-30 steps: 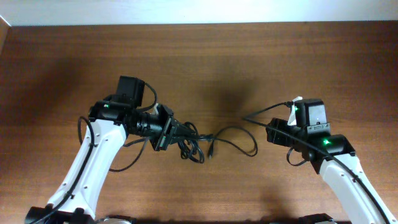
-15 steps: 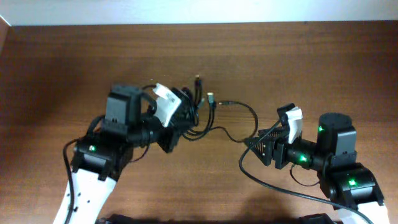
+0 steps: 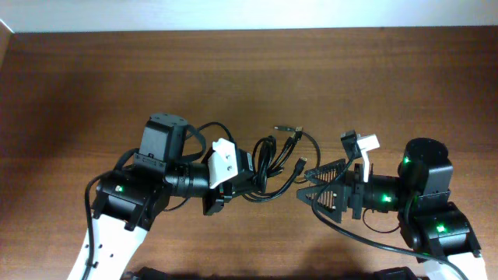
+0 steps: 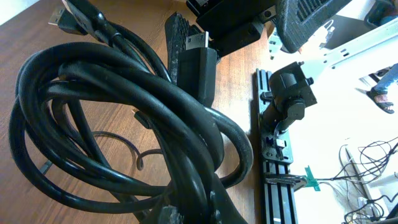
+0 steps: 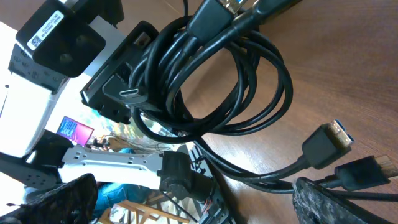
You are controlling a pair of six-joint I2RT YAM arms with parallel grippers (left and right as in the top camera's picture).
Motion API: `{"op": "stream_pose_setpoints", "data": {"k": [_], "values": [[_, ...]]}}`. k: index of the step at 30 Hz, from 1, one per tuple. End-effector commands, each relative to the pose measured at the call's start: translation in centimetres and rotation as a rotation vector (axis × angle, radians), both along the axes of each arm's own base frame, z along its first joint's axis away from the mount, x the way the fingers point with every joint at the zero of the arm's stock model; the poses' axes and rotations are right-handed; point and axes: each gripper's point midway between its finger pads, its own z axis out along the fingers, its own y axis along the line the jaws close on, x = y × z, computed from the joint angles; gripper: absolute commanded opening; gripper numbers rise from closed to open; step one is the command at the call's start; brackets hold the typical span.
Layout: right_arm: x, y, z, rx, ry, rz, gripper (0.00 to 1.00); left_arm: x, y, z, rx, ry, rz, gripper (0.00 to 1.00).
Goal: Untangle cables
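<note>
On the left, the left gripper (image 3: 247, 177) is closed on the cables (image 3: 268, 163). It holds them as one coiled bundle near the middle of the table (image 3: 78, 93), apparently lifted off the wood. In the left wrist view the loops (image 4: 124, 112) fill the frame and cross each other several times. Further right, loose plug ends (image 3: 285, 126) stick out of the top of the bundle. Right of those, the right gripper (image 3: 307, 188) faces the bundle with its jaws apart. Nothing is clearly between them, though one plug (image 5: 328, 143) lies close to a finger in the right wrist view.

The step in hand looks like passing the whole bundle to the right gripper. It would go best if the right gripper took the whole bundle, not a single loop. It should then draw it away slowly to the right once the left gripper lets go. A sharp tug would probably tighten the crossings.

By count there are two arms, two grippers and one bundle. At least three plug ends show from overhead. The number of separate cords cannot be told, because the loops overlap too much.
</note>
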Motion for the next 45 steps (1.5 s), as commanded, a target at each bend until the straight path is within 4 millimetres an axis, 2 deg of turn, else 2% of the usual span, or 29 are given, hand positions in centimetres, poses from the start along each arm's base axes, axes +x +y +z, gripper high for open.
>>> {"op": "stream_pose_setpoints", "data": {"k": [1, 3, 5, 8, 11, 12, 15, 20, 21, 24, 25, 27, 30, 31, 32, 33, 34, 39, 41, 43, 45], "values": [[-0.3, 0.0, 0.8, 0.015, -0.015, 0.011, 0.99, -1.2, -0.5, 1.3, -0.050, -0.036, -0.066, 0.00], [-0.3, 0.0, 0.8, 0.016, -0.015, 0.011, 0.99, -2.6, -1.7, 1.2, -0.045, -0.048, -0.135, 0.00], [-0.4, 0.0, 0.9, 0.023, 0.005, 0.014, 0.99, -3.1, -2.4, 0.8, -0.017, -0.078, -0.162, 0.00], [-0.4, 0.0, 0.9, 0.023, 0.004, 0.014, 0.99, -2.7, -3.1, -0.7, 0.039, -0.068, -0.163, 0.02], [-0.4, 0.0, 0.9, 0.023, 0.004, 0.014, 0.99, -1.4, -4.0, -3.3, 0.076, 0.030, -0.171, 0.00], [-0.4, 0.0, 0.9, 0.023, 0.004, 0.014, 0.99, -1.2, -4.3, -3.5, 0.068, 0.049, -0.177, 0.00], [-0.4, 0.0, 0.9, 0.023, 0.004, 0.014, 0.99, -0.9, -5.4, -2.3, -0.012, 0.010, -0.221, 0.00], [0.2, 0.0, 0.3, 0.016, 0.030, 0.007, 1.00, -2.4, -7.6, -1.3, -0.052, -0.063, -0.306, 0.00], [0.3, 0.1, 0.2, 0.015, 0.037, 0.007, 0.96, -2.8, -7.9, -1.2, -0.057, -0.073, -0.324, 0.00], [0.8, 0.0, -0.2, 0.003, 0.044, -0.013, 0.66, -3.0, -8.0, -1.2, -0.059, -0.075, -0.329, 0.00], [0.8, 0.0, -0.2, 0.003, 0.044, -0.013, 0.50, -3.0, -8.0, -1.2, -0.058, -0.074, -0.329, 0.00], [0.9, 0.0, -0.2, 0.003, 0.041, -0.013, 0.27, -2.9, -8.0, -1.2, -0.056, -0.075, -0.327, 0.01], [0.9, 0.0, -0.2, 0.003, 0.041, -0.013, 0.08, -2.9, -8.0, -1.2, -0.056, -0.076, -0.326, 0.03], [0.9, 0.0, -0.2, 0.003, 0.041, -0.013, 0.06, -2.9, -8.0, -1.2, -0.056, -0.075, -0.326, 0.07], [0.9, 0.0, -0.1, 0.004, 0.036, -0.013, 0.06, -3.0, -8.0, -1.1, -0.057, -0.077, -0.326, 0.21], [1.0, 0.0, 0.1, 0.006, 0.020, -0.013, 0.05, -2.9, -7.6, -0.6, -0.062, -0.066, -0.304, 0.91], [1.1, 0.0, 0.2, 0.008, 0.005, -0.013, 0.04, -2.6, -7.0, 0.0, -0.070, -0.063, -0.272, 0.99], [1.2, 0.1, 0.5, 0.012, -0.017, -0.012, 0.04, -1.9, -2.7, 4.4, -0.120, -0.197, -0.114, 0.99], [1.0, 0.2, 1.2, 0.031, -0.054, 0.016, 0.04, -0.2, -0.9, 4.5, -0.079, -0.199, 0.027, 0.99], [-0.5, 0.6, 3.7, 0.095, -0.230, 0.144, 0.04, 2.2, 1.0, 4.3, -0.069, -0.097, 0.197, 0.99], [-1.3, 0.7, 5.0, 0.122, -0.330, 0.204, 0.04, 3.5, 2.4, 4.3, -0.085, -0.014, 0.296, 0.99]]}}
